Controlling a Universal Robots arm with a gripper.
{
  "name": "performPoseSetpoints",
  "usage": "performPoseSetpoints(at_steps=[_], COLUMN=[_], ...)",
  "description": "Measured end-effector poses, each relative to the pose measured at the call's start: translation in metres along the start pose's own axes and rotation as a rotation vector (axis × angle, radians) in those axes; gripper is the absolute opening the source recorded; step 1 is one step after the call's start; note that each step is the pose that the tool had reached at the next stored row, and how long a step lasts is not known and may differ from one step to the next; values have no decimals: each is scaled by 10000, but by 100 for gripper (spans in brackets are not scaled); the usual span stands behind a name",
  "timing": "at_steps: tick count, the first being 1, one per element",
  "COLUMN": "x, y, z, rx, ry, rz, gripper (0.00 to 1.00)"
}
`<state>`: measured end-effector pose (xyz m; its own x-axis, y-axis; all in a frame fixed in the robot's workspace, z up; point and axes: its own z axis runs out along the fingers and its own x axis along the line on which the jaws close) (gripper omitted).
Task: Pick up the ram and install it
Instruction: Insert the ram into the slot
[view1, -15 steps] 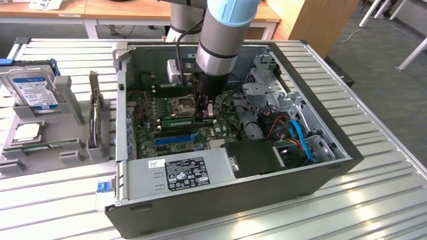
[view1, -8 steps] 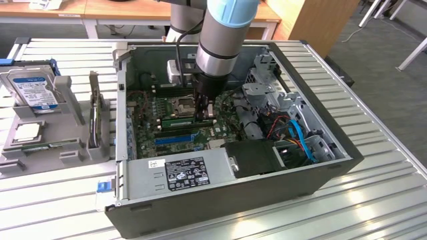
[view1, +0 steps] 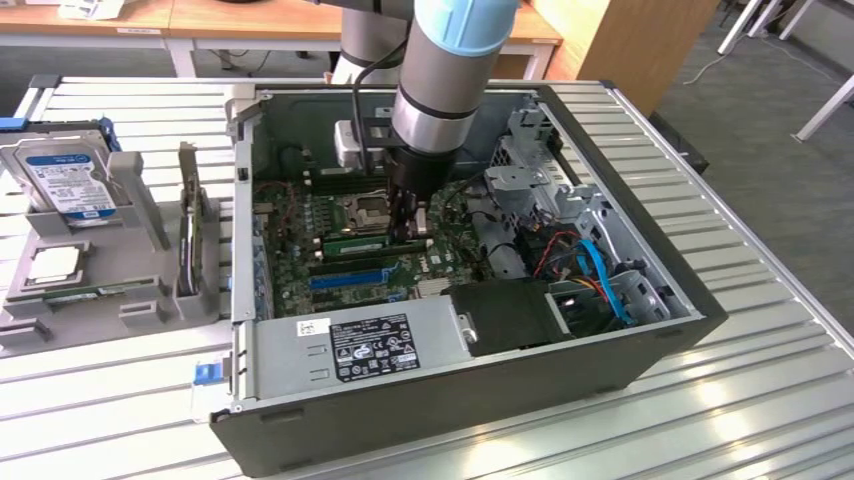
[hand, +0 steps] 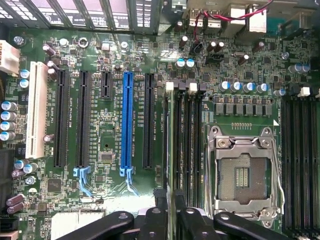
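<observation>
The ram (view1: 355, 243) is a long green stick standing on edge in a memory slot beside the CPU socket (hand: 243, 175), inside the open computer case (view1: 641, 350). In the wrist view the ram (hand: 169, 140) appears edge-on as a thin strip running along the slot. My gripper (view1: 410, 232) reaches down into the case at the ram's end nearer the exterior view's right. Its black fingers (hand: 160, 202) stand slightly apart, one on each side of the stick's top edge, and my gripper (hand: 170, 199) is closed on the stick, holding it.
A grey fixture (view1: 147, 310) at the exterior view's left holds a blue-labelled hard drive (view1: 64, 182), a dark expansion card (view1: 188, 235), a CPU chip (view1: 54, 263) and another green stick (view1: 83, 293). Power supply (view1: 360, 345), drive cage and cables (view1: 594, 270) crowd the case.
</observation>
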<state>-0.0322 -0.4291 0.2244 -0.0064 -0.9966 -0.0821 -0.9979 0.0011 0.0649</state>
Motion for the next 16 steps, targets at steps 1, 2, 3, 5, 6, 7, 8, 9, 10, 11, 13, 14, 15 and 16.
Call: performPoseSetpoints(at_steps=[1, 2, 3, 5, 6, 7, 8, 9, 10, 11, 13, 14, 15, 16], x=[0, 0, 0, 0, 0, 0, 0, 0, 0, 0, 0, 0, 0, 0], y=[0, 0, 1, 1, 1, 1, 1, 1, 1, 1, 1, 1, 1, 1], z=[0, 0, 0, 0, 0, 0, -1, -2, -2, -2, -2, -2, -3, -2], rx=[0, 0, 1, 0, 1, 0, 0, 1, 1, 1, 1, 0, 0, 0], ry=[0, 0, 0, 0, 0, -1, -1, -1, -1, -1, 0, 0, 0, 0], rz=[0, 1, 2, 1, 1, 1, 1, 2, 1, 1, 2, 1, 1, 1], gripper=[19, 19, 19, 19, 19, 19, 19, 19, 19, 19, 19, 20, 20, 25])
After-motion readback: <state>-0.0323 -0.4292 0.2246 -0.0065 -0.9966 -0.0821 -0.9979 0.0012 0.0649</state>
